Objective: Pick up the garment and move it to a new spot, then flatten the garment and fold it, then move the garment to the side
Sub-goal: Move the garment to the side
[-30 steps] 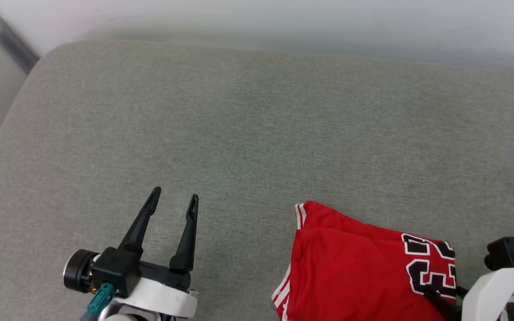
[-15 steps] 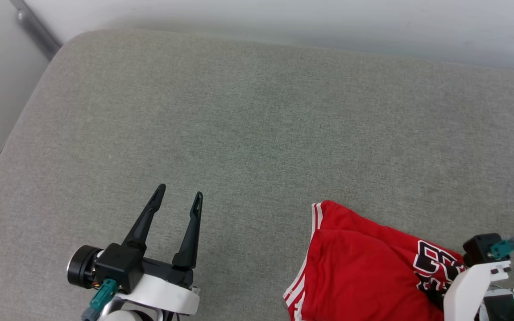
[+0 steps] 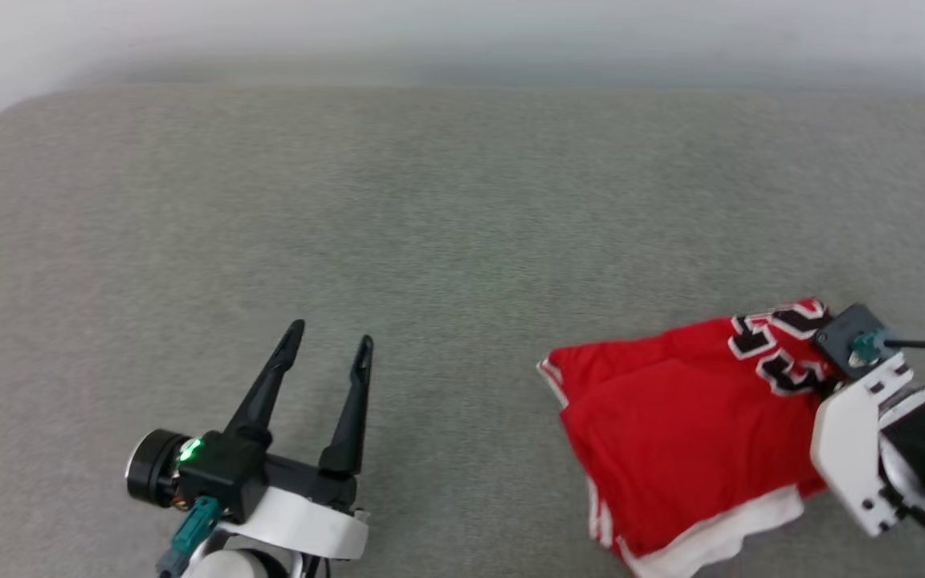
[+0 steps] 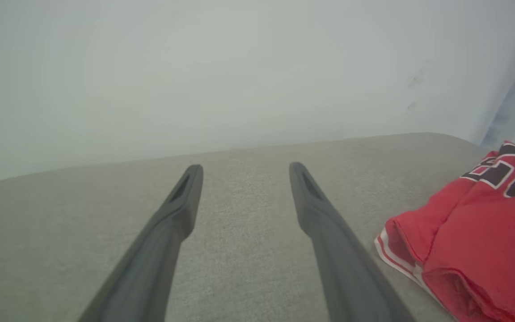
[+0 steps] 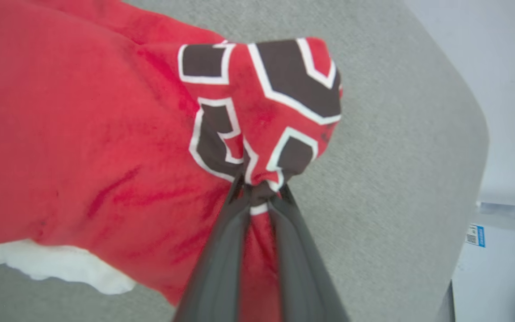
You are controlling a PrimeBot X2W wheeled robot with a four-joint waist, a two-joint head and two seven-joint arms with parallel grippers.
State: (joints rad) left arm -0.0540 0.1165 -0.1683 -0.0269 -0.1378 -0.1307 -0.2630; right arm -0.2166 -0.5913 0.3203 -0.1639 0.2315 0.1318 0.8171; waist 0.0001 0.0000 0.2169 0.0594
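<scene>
The garment (image 3: 671, 433) is a red jersey folded into a bundle on the right of the grey cushion (image 3: 462, 241), with a white sleeve edge at its near side. In the right wrist view my right gripper (image 5: 261, 190) is shut on a bunched fold of the garment (image 5: 83, 125) at its black, white-outlined print. In the head view the right arm's white wrist (image 3: 860, 433) covers that corner. My left gripper (image 3: 330, 335) hovers open at the lower left, well apart from the garment. Its fingers (image 4: 181, 201) hold nothing, and the garment (image 4: 476, 232) lies to their right.
The grey cushion spreads wide to the left and the back. A pale wall (image 3: 462, 32) runs behind it. In the right wrist view the cushion's rounded edge (image 5: 472, 147) drops off at the right, beside a white surface with a small blue label (image 5: 475, 235).
The right gripper has closed on the printed corner of the garment and drawn it up and to the right, so a white sleeve edge now shows. The camera has shifted. The left gripper stays open.
</scene>
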